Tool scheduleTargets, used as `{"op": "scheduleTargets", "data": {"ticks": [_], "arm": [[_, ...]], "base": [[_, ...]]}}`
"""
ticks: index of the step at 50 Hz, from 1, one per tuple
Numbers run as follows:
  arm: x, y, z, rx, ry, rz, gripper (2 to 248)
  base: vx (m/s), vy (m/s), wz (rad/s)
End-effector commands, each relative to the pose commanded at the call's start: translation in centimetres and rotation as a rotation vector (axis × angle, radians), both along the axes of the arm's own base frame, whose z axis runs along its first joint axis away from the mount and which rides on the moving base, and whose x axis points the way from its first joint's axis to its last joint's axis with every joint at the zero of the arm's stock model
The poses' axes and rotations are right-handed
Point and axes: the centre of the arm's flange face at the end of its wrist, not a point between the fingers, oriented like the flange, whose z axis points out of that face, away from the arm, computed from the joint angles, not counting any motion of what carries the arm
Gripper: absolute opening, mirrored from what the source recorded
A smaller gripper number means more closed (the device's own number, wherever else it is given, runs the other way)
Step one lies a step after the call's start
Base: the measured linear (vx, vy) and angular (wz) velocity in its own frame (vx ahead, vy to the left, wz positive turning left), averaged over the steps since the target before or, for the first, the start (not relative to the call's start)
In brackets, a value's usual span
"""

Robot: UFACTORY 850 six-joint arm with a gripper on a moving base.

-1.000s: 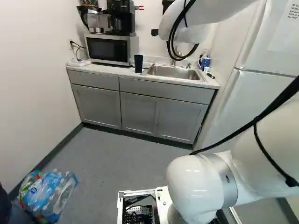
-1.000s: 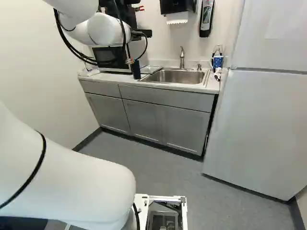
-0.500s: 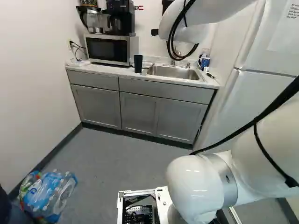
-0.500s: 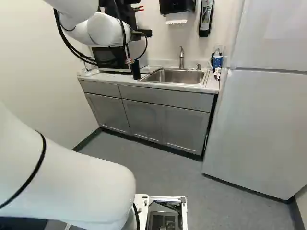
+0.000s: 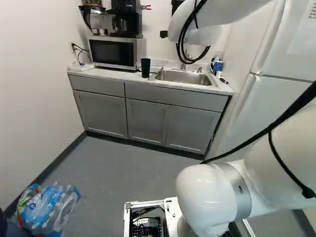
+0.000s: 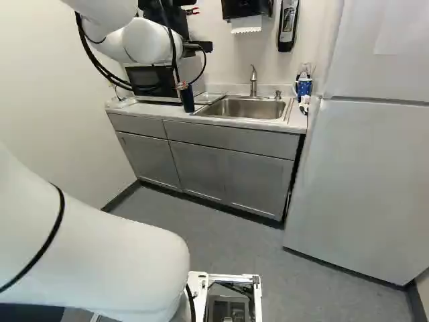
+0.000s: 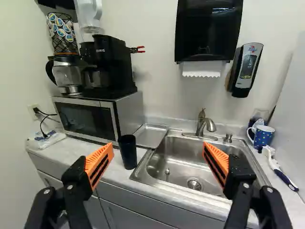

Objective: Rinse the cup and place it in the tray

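In the right base view my gripper (image 6: 181, 86) shows only as a small orange part beside the cup, mostly hidden by the arm. The wrist view has the gripper (image 7: 158, 162) wide open, nothing between its pads. Ahead of it, toward one finger's side, the dark cup (image 7: 127, 151) stands upright on the counter, near the sink's corner; the left base view also shows the cup (image 5: 145, 67). A shallow metal tray (image 7: 150, 136) lies behind the cup, between microwave and sink. The steel sink (image 7: 183, 164) has a faucet (image 7: 206, 124) at its back.
A microwave (image 7: 88, 117) carries a coffee maker. Beyond the sink are a blue mug (image 7: 263, 136) and a brush (image 7: 281, 176). A paper towel dispenser (image 7: 207, 31) hangs above. The fridge (image 6: 362, 181) flanks the counter; bottles (image 5: 47, 210) lie on the floor.
The base has moved slightly: the counter and the floor bottles have shifted a little to the left in the left base view. The arm holds its pose against its lowest joint.
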Motion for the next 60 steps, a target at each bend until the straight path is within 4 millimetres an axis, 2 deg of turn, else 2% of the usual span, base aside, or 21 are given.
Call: {"op": "scheduleTargets", "data": {"ticks": [60], "arm": [[0.00,0.00,0.00,0.000,0.000,0.000,247]], "base": [[0.083,-0.047,-0.003]]}}
